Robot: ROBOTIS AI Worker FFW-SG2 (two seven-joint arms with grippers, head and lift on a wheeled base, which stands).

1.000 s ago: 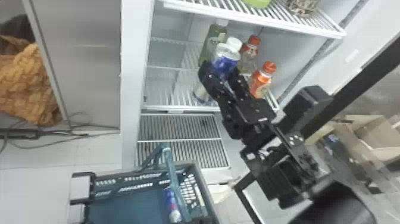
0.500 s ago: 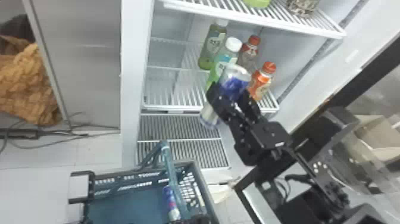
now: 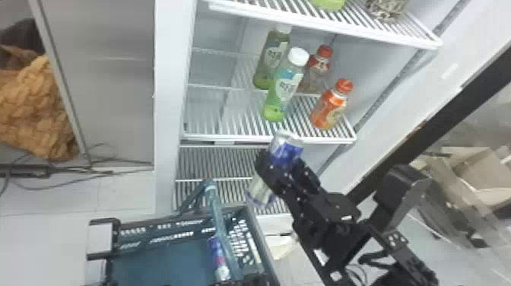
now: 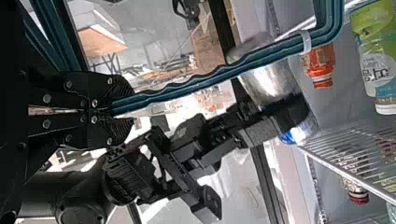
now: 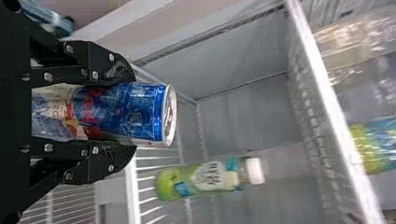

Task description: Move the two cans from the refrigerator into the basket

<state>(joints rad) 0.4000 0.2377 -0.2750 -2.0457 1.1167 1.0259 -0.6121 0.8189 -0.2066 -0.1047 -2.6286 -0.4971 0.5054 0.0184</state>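
Observation:
My right gripper [image 3: 282,164] is shut on a blue-and-silver can [image 3: 287,150], held tilted in front of the fridge shelf's front edge, right of and above the basket [image 3: 262,249]. In the right wrist view the can [image 5: 135,112] lies between both fingers of the right gripper [image 5: 133,114], its top rim past the fingertips. The other can [image 3: 219,260] lies inside the basket, beside the teal handle [image 3: 215,213]. In the left wrist view my left gripper [image 4: 112,112] is closed on the basket handle [image 4: 201,81]; the held can [image 4: 271,81] shows beyond the handle.
Two green bottles [image 3: 285,89] and two orange-capped bottles [image 3: 330,108] stand on the middle fridge shelf [image 3: 228,137]. Another shelf [image 3: 323,28] sits above. The fridge's side wall [image 3: 171,95] rises left of the shelves, behind the basket.
The right gripper has brought the can down and out from before the bottles to below the shelf's front edge. The green bottle behind it has come into full view. The basket has stayed in place.

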